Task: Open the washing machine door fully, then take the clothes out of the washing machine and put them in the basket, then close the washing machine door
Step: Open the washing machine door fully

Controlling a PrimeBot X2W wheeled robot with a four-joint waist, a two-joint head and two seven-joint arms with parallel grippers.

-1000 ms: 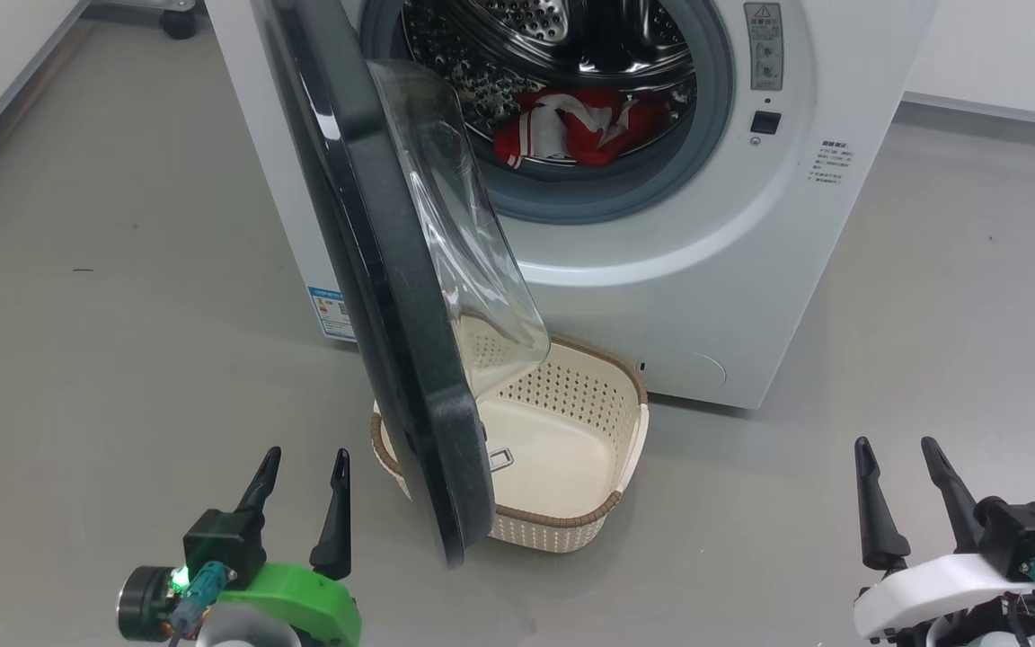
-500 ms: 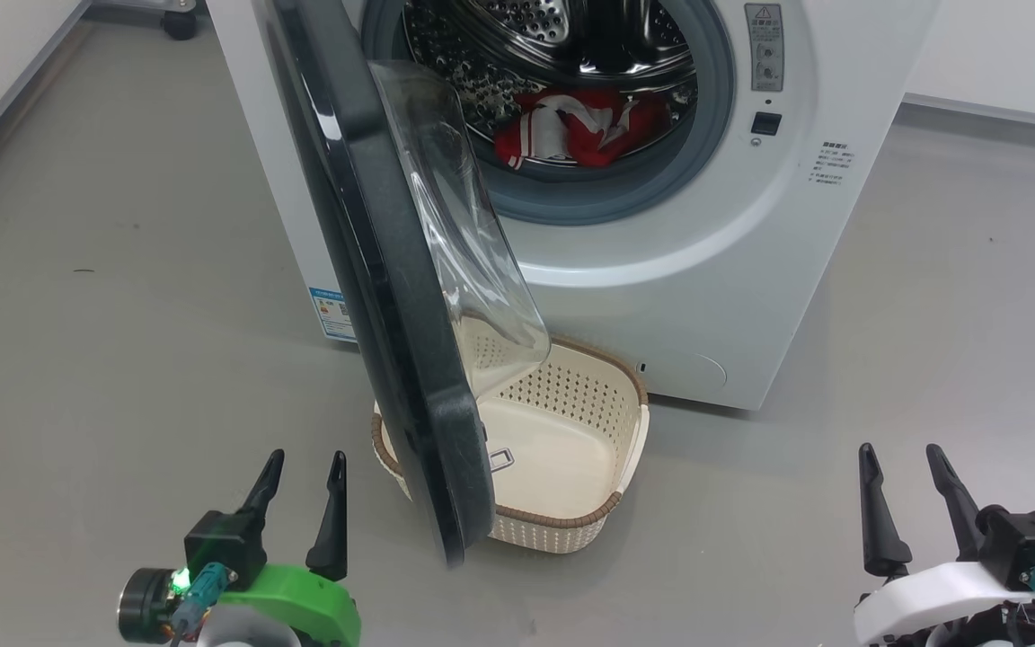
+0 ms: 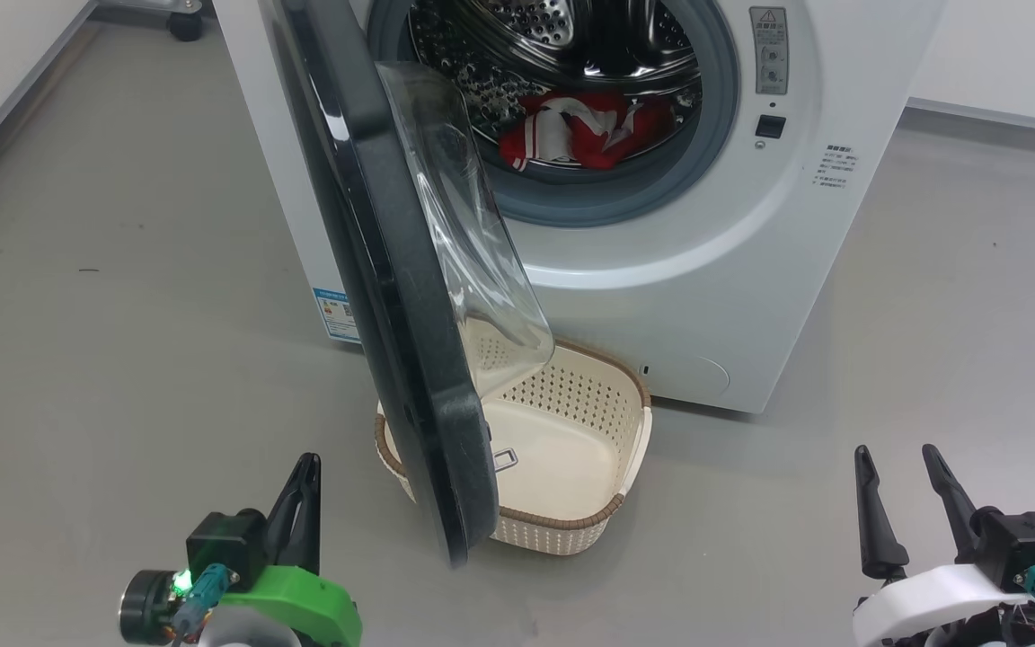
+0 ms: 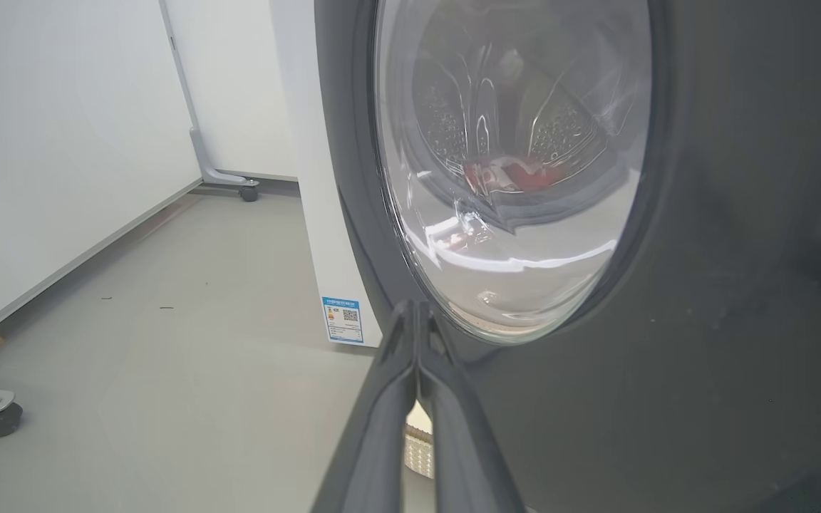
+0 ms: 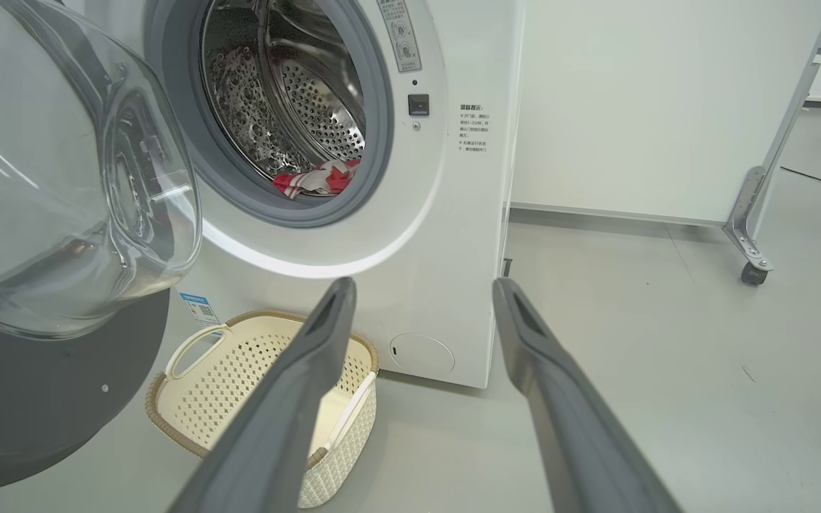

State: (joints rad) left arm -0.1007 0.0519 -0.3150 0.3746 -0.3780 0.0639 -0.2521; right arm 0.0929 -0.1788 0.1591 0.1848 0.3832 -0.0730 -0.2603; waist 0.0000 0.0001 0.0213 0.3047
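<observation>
Jaws: your left gripper pinched together, empty; right gripper spread wide. That washing machine door hangs ajar above the basket: rigid, probably heavy, so push its black rim.

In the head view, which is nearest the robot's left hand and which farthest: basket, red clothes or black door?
1. door, just right of the left hand.
2. basket, on the floor beyond the door.
3. clothes, up inside the drum.
</observation>
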